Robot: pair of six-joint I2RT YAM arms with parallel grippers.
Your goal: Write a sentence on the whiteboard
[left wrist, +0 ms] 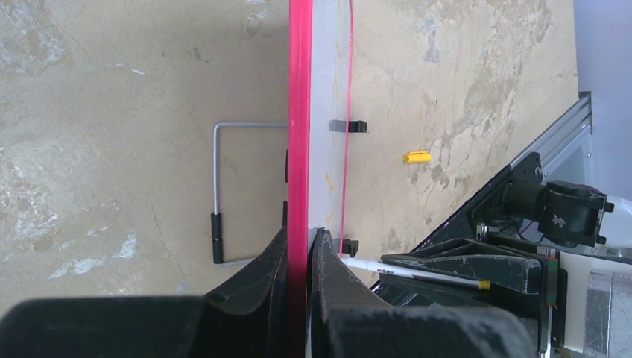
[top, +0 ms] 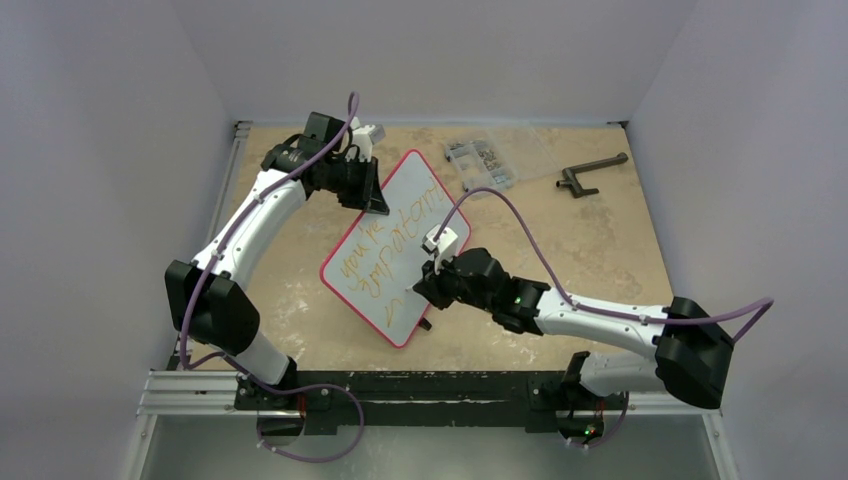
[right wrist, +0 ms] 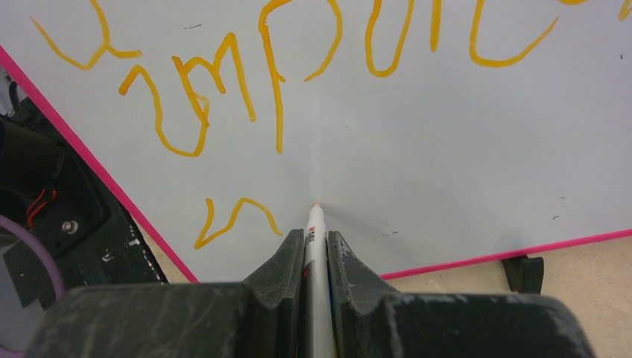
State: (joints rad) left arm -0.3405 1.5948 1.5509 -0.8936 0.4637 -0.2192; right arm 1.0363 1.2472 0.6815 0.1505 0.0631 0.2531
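The whiteboard (top: 400, 235) with a red rim stands tilted on the table. My left gripper (top: 375, 195) is shut on its far upper edge (left wrist: 299, 134). Orange-yellow words, the sentence (top: 385, 245), run in slanted lines: "you're", "important", and a short start of a third line (right wrist: 235, 220). My right gripper (top: 432, 285) is shut on a white marker (right wrist: 316, 246). The marker tip touches or nearly touches the board just right of the last stroke. The marker also shows in the left wrist view (left wrist: 417, 272).
A clear plastic parts box (top: 480, 160) and a dark crank tool (top: 590, 172) lie at the back right. A yellow marker cap (left wrist: 417, 157) lies on the table. The board's wire stand (left wrist: 217, 194) sticks out behind it.
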